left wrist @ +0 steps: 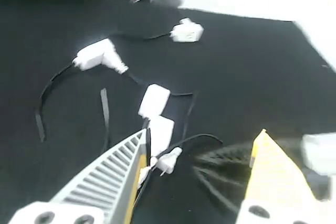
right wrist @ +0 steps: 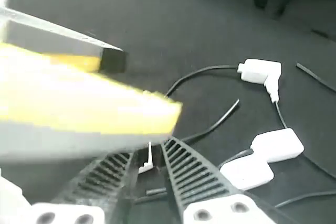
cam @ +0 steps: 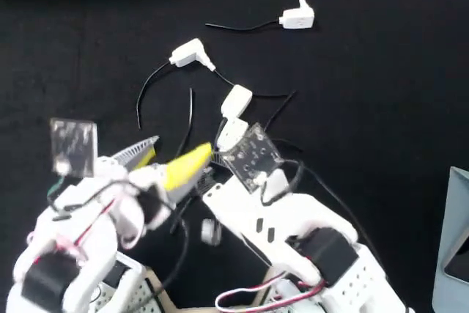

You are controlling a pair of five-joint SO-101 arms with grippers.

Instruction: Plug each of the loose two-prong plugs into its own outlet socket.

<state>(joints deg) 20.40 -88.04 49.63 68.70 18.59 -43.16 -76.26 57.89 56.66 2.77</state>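
On the black table [cam: 381, 108] in front of 2 side-by-side arms, a small two-prong plug [left wrist: 167, 162] lies on its thin black cord [left wrist: 197, 139]. It sits just beside a near white block [left wrist: 160, 129], which is set end to end with a second white block [left wrist: 154, 99]; these look to be the outlet sockets.

The left end effector [left wrist: 202, 135] hangs over the plug with its jaws spread wide and holds nothing. Its grey ribbed finger [left wrist: 113, 174] is on 1 side of the plug and its yellow finger [left wrist: 273, 174] on the other. The open hand is moving away, not lining up a grasp.

The right end effector [right wrist: 149, 148] sits at the same spot, crowded under the left arm's yellow finger, with the plug's white body showing at it. Whether it grips the plug or merely brackets it cannot be told from here.

Farther up the table, 2 white plugs lie well apart, each one seated in its own outlet socket. The push into the near block looks short, though a limp cord could let that block slide.
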